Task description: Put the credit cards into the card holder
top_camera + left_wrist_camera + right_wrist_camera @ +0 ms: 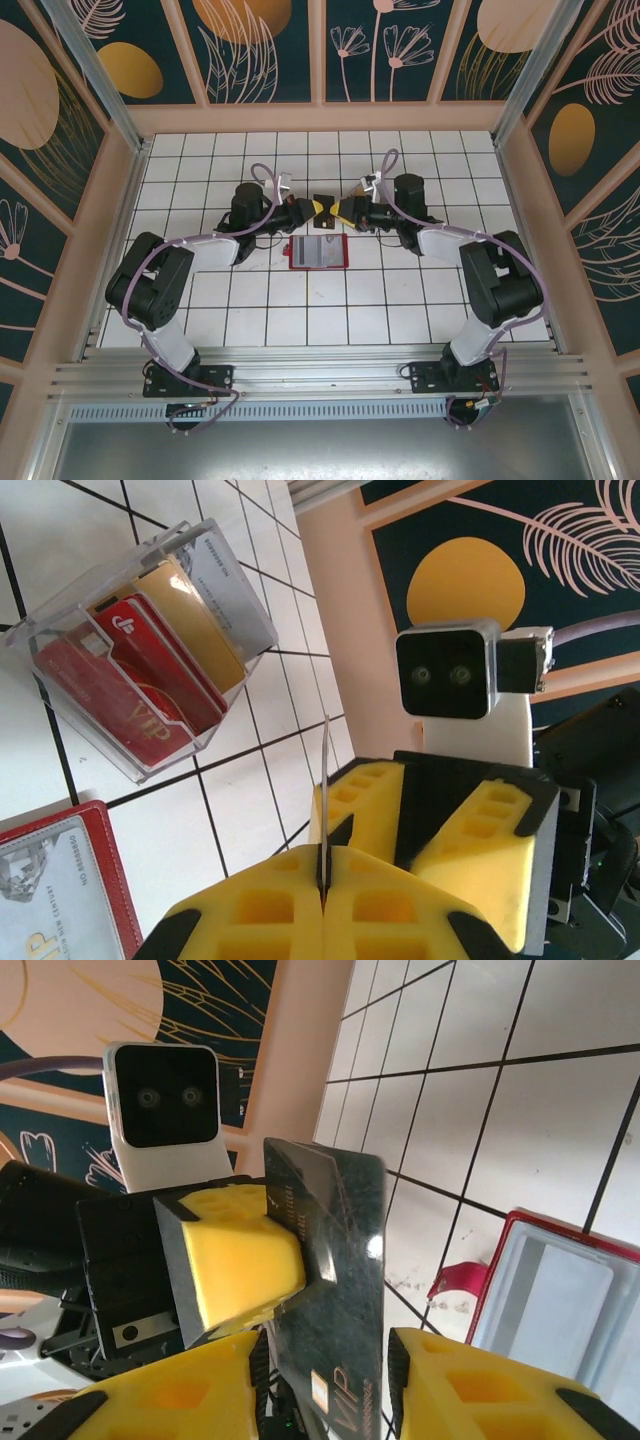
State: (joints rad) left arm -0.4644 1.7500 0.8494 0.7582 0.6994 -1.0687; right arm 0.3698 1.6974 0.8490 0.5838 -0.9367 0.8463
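Looked mid-handover: left gripper sat clamped on thin dark glossy plastic credit card, right gripper jaws apart around it, above open red leather card holder. Likely next: right closes on card, left lets go.

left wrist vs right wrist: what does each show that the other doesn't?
Left wrist, not right: the clear plastic box of red, gold and silver cards; the dark plastic card edge-on, pinched in the left fingers. Right wrist, not left: that card's face with VIP lettering; the red snap tab of the open red leather-like wallet. Both: that wallet, the white tiled table.
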